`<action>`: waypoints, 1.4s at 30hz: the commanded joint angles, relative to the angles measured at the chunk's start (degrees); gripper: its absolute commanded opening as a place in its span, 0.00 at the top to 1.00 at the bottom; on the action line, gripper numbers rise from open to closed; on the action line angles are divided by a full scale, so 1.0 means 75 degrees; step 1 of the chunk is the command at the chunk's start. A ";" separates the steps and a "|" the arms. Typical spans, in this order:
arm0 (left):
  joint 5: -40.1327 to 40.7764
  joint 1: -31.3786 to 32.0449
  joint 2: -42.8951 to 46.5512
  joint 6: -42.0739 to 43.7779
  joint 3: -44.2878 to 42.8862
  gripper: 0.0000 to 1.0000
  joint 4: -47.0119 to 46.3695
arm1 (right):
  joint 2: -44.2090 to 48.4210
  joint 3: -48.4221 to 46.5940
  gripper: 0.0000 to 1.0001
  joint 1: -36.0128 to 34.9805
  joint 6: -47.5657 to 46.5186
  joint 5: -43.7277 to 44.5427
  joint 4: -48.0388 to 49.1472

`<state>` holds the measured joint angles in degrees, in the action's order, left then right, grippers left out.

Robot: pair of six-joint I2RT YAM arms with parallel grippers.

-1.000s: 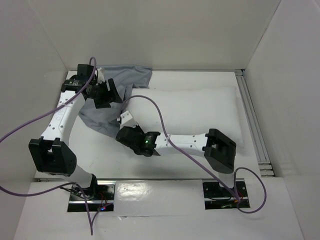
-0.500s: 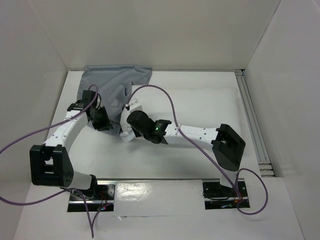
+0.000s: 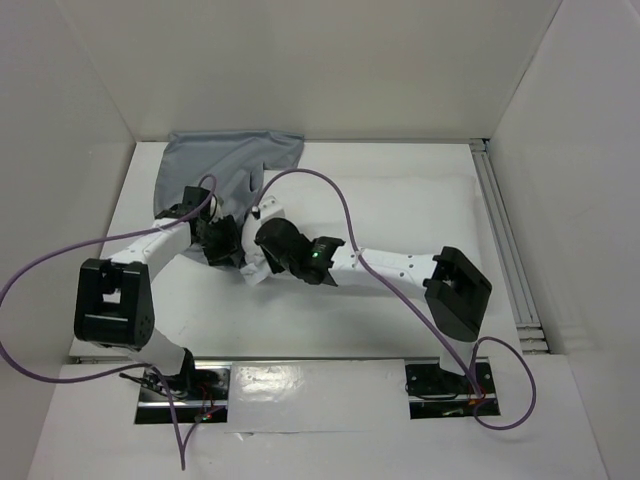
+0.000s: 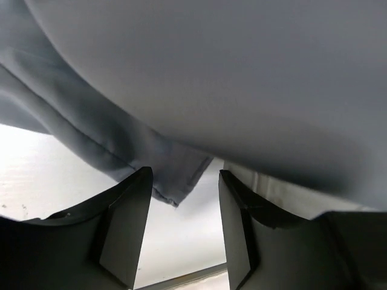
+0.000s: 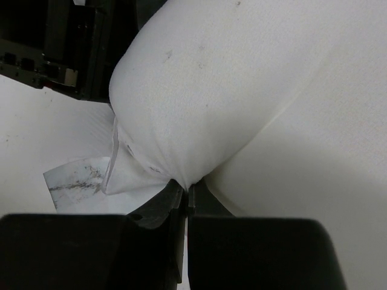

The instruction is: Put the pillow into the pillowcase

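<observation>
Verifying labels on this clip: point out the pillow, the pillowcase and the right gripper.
pillow (image 3: 400, 215): top external view, bare white top face.
pillowcase (image 3: 225, 160): top external view, flat grey fabric by the far wall.
right gripper (image 5: 186, 196): right wrist view, between fingertips shut on the pillow's corner.

The pillowcase (image 4: 242, 78) is showing as thin grey cloth, matt and smooth, with a stitched hem. The pillow (image 5: 254, 90) is looking like soft white fabric, faintly specked. The left gripper (image 4: 184, 176) is showing matt black plastic fingers (image 4: 124, 229). The base plate (image 3: 300, 385) is gleaming like glossy metal.
</observation>
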<state>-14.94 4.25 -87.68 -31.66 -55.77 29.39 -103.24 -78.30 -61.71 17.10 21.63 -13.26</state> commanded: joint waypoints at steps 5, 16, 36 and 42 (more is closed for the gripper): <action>0.0198 0.0218 -0.0532 -0.0137 -0.0310 0.48 -0.0262 | 0.0663 -0.0001 1.00 0.0212 0.0087 -0.0083 0.0279; 0.1054 0.0218 0.1466 -0.0244 -0.0392 1.00 0.1036 | 0.0102 -0.0854 1.00 0.0365 0.0087 -0.0259 -0.0272; -0.0398 0.0289 0.3639 0.0400 -0.0099 1.00 0.2222 | -0.1761 -0.4711 1.00 0.1068 0.0016 -0.0609 -0.1502; -0.0586 0.0359 0.3733 0.0483 -0.0660 1.00 0.2445 | -0.2429 -0.4432 1.00 0.1068 0.0343 -0.1513 -0.1221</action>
<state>-16.40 6.57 -61.84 -29.71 -57.04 45.34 -118.26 -110.76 -53.28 18.17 14.50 -26.33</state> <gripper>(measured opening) 0.025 0.020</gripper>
